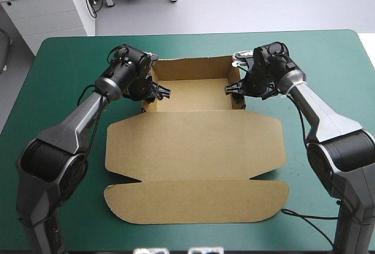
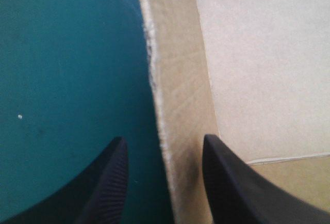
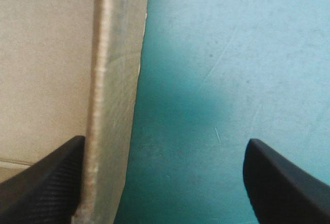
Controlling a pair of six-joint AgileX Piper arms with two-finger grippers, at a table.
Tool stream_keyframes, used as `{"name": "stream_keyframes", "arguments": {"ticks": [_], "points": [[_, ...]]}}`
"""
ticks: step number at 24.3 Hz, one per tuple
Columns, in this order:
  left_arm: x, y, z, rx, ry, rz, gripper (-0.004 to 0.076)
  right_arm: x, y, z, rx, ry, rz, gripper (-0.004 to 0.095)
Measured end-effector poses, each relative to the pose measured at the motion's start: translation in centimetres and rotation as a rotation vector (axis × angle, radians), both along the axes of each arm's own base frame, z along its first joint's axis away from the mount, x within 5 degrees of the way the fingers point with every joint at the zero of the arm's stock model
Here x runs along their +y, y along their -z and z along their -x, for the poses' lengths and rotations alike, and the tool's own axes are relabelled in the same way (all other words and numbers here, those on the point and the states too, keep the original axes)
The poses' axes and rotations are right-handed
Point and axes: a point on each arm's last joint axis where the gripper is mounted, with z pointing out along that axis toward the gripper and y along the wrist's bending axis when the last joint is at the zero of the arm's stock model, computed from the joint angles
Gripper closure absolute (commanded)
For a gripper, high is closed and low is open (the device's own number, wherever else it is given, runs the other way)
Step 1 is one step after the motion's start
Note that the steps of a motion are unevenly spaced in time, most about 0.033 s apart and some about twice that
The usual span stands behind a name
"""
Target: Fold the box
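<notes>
Risk first: the raised side walls of the brown cut-board box (image 1: 193, 143) are judged only loosely tucked, so spring-back is likely if they are released unpressed. The box is sat mid-table on the teal-green table cover (image 1: 70, 61). Its tray part is toward the far edge with back and side walls raised, and the rest of the sheet is laid flat toward the near edge.

The left gripper (image 2: 164, 139), two broad black fin fingers, is spread astride the left side wall (image 2: 180, 105), one finger outside over the cover and one inside the tray. Nothing is pinched.

The right gripper (image 3: 166, 140) is spread wider. Its inner finger is inside the tray by the right side wall (image 3: 116, 79), and its outer finger is well out over bare cover.

The rough wall edge could be creased or torn by an off-centre squeeze. The whole sheet could be skated sideways by an uneven push from one arm.

Room: open cover is left on both sides and beyond the back wall. The near approach is blocked by the flat sheet.
</notes>
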Motion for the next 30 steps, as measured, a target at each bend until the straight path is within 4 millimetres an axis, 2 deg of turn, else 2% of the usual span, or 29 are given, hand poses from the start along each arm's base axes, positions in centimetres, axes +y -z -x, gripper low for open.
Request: {"name": "stream_keyframes", "arguments": {"ticks": [5, 8, 11, 13, 14, 15, 16, 17, 21, 27, 28, 30], "points": [[0.0, -0.5, -0.2, -0.017, 0.014, -0.013, 0.0376, 0.3, -0.6, -0.5, -0.061, 0.004, -0.037, 0.0152], [0.4, -2.2, -0.8, -0.097, 0.024, -0.056, 0.0376, 0.6, -1.9, -1.0, -0.115, 0.006, -0.073, 0.0152], [0.7, -5.0, -1.3, -0.205, 0.018, -0.076, 0.0377, 0.7, -3.6, -1.3, -0.169, 0.005, -0.093, 0.0153], [0.8, -8.4, -1.3, -0.313, 0.008, -0.042, 0.0461, 0.7, -5.4, -1.3, -0.204, 0.006, -0.1, 0.0152], [0.9, -10.0, -1.1, -0.357, 0.003, -0.018, 0.0595, 0.6, -5.9, -1.2, -0.201, 0.006, -0.097, 0.0152], [1.1, -12.2, -0.4, -0.413, 0.0, 0.023, 0.0703, 0.5, -6.4, -1.1, -0.19, 0.006, -0.083, 0.0152], [1.3, -13.2, 0.1, -0.436, -0.001, 0.042, 0.0723, 0.3, -6.5, -0.9, -0.177, 0.007, -0.065, 0.0153], [1.7, -14.8, 1.1, -0.47, -0.004, 0.064, 0.0724, 0.1, -6.5, -0.7, -0.152, 0.008, -0.045, 0.0153], [3.2, -18.9, 4.3, -0.569, -0.012, 0.104, 0.0724, 0.2, -6.3, -0.5, -0.124, 0.008, -0.047, 0.0152], [5.3, -23.4, 8.8, -0.686, -0.014, 0.156, 0.0724, 0.4, -6.3, -0.4, -0.115, 0.006, -0.071, 0.0153], [5.8, -24.6, 10.3, -0.716, 0.001, 0.184, 0.0724, 0.5, -6.3, -0.4, -0.112, 0.005, -0.08, 0.0153], [6.3, -25.8, 12.2, -0.743, 0.027, 0.224, 0.0724, 0.6, -6.3, -0.3, -0.105, 0.004, -0.096, 0.0153]]}}
